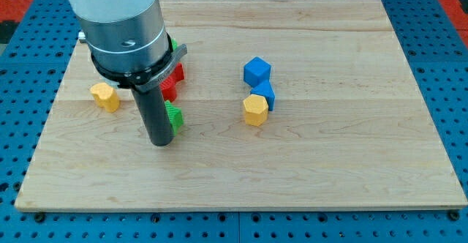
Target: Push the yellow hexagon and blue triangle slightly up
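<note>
The yellow hexagon (254, 110) lies near the middle of the wooden board. The blue triangle (265, 94) touches it at its upper right. My tip (160, 143) is on the board well to the left of both, about a fifth of the view's width from the hexagon and slightly lower. A green block (175, 117) sits right beside the rod, on its right; I cannot tell whether they touch.
A blue cube (257, 71) sits just above the blue triangle. A red block (173, 80) is partly hidden behind the arm, with a bit of another green block (174, 45) above it. A second yellow block (105, 96) lies at the left. The wooden board (344, 148) rests on a blue pegboard.
</note>
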Tool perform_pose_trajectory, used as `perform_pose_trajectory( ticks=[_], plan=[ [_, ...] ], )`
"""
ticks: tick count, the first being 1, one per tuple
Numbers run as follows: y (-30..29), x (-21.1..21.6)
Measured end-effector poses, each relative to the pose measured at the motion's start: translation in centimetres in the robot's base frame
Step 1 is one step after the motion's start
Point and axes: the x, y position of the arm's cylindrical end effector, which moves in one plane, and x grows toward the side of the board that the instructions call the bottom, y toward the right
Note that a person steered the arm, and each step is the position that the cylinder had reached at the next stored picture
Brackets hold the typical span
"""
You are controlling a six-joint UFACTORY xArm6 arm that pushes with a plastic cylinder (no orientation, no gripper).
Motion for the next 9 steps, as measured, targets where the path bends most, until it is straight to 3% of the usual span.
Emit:
perform_pose_trajectory(
  ticks=[1,3,6,7,9],
  plan=[
    [-0.7,-0.1],
    [2.9,3.8],
    [6.4,3.8],
    [11.4,3.4],
    [12.5,-1.1]
  ],
)
